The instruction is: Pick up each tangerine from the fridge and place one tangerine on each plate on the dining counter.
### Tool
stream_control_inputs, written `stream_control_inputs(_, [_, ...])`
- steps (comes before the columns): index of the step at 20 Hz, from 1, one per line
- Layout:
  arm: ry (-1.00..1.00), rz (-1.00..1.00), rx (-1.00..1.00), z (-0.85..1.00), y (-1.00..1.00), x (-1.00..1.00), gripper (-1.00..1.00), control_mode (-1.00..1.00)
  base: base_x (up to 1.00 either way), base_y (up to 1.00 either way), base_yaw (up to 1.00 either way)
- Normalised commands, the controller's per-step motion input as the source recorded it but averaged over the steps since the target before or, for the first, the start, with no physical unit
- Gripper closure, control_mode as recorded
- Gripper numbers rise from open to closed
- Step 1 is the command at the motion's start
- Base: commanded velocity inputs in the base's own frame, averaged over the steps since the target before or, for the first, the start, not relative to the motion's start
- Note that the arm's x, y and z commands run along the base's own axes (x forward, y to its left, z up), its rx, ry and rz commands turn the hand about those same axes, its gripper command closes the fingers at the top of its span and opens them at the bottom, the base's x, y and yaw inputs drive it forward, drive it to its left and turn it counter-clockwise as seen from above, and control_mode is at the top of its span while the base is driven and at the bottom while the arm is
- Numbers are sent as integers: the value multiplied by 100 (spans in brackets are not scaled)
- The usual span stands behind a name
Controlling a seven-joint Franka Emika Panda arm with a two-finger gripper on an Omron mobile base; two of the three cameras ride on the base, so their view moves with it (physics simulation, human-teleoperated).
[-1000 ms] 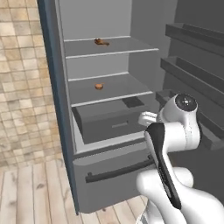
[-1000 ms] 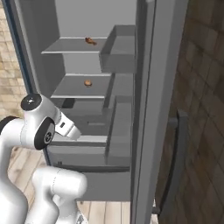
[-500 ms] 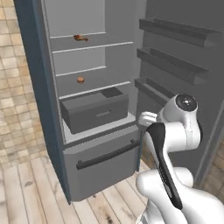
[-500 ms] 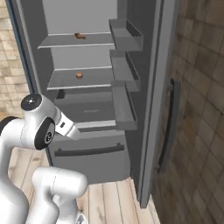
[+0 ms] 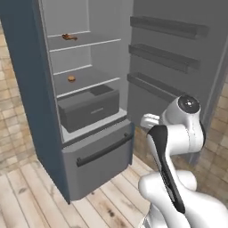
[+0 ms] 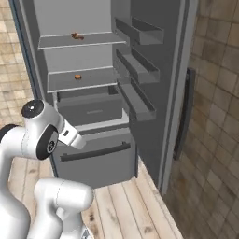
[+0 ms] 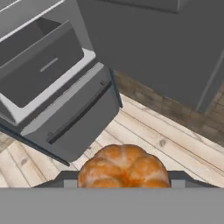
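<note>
Between the gripper fingers sits a tangerine, clamped. Fridge door open, grey drawer below a second tangerine on the middle shelf. Brown food on top shelf.

The base has swung — fridge now sits further left.

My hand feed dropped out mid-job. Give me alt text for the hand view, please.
A tangerine sits between the gripper fingertips at the bottom of the view. Beyond it stands the open fridge with its grey drawer, above a wooden plank floor.
</note>
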Motion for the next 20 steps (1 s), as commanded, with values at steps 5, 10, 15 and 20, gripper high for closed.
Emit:
stream_control_inputs(5, [0, 0, 0, 0, 0, 0, 100, 100, -58, 21, -40])
stream_control_inputs(10, [0, 0, 0, 0, 0, 0, 100, 100, -66, 10, -54])
stream_control_inputs(15, [0, 0, 0, 0, 0, 0, 100, 100, -77, 2, -64])
stream_control_inputs(20, [0, 0, 0, 0, 0, 0, 100, 100, -52, 0, -84])
